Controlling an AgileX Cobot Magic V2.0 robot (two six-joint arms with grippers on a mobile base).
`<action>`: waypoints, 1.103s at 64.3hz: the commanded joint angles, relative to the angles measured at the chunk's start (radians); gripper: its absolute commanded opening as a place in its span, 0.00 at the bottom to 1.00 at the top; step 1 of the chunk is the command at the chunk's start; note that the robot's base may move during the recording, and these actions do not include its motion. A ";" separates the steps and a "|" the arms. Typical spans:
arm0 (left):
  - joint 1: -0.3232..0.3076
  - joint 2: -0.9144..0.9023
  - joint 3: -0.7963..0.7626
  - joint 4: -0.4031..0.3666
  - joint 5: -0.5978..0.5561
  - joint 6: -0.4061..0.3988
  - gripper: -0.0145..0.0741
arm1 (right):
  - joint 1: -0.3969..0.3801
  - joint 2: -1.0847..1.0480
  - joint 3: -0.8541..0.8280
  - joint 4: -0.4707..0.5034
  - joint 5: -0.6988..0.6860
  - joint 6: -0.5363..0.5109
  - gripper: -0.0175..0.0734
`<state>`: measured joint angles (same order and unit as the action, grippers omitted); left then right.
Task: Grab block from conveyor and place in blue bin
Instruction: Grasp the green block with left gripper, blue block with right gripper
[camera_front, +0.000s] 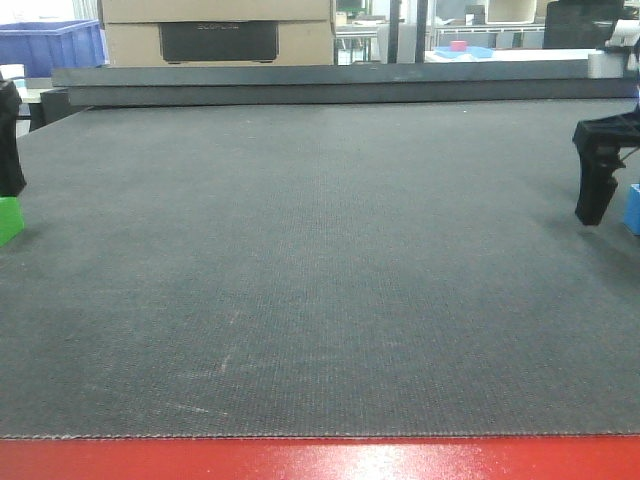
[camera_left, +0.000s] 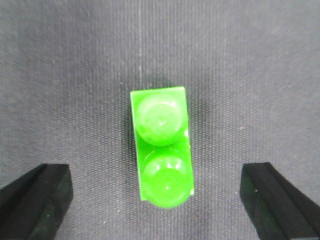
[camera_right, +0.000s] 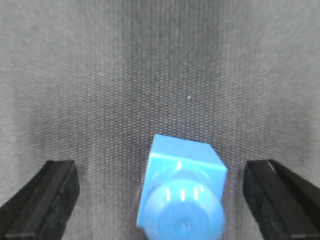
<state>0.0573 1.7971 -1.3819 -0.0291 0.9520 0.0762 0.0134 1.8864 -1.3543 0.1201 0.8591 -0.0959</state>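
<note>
The conveyor (camera_front: 320, 260) is a wide dark grey woven belt with a glossy red frame edge (camera_front: 320, 460) in front. A green two-stud block (camera_left: 161, 145) lies on the belt, and my left gripper (camera_left: 156, 202) is open around its near end without touching it. This block shows at the far left in the front view (camera_front: 8, 220). A blue one-stud block (camera_right: 182, 197) lies between the wide-open jaws of my right gripper (camera_right: 162, 205), untouched. It shows at the far right in the front view (camera_front: 633, 208). A blue bin (camera_front: 50, 45) stands beyond the belt, back left.
A grey rail (camera_front: 320, 80) runs along the belt's far edge. Cardboard boxes (camera_front: 215, 30) stand behind it. A black finger of the left gripper (camera_front: 8, 140) and one of the right gripper (camera_front: 598, 175) hang at the belt's two sides.
</note>
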 joint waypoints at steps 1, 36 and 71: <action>0.000 0.013 -0.007 -0.009 -0.007 -0.001 0.82 | -0.005 0.003 -0.006 -0.001 -0.013 0.003 0.81; 0.000 0.091 -0.009 -0.013 -0.106 -0.001 0.77 | -0.005 0.005 -0.006 -0.001 -0.024 0.003 0.66; 0.000 0.056 -0.009 -0.017 -0.054 -0.001 0.04 | -0.005 -0.042 -0.006 -0.007 0.019 0.003 0.03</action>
<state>0.0573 1.8864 -1.3833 -0.0354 0.8687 0.0793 0.0134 1.8844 -1.3543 0.1201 0.8670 -0.0920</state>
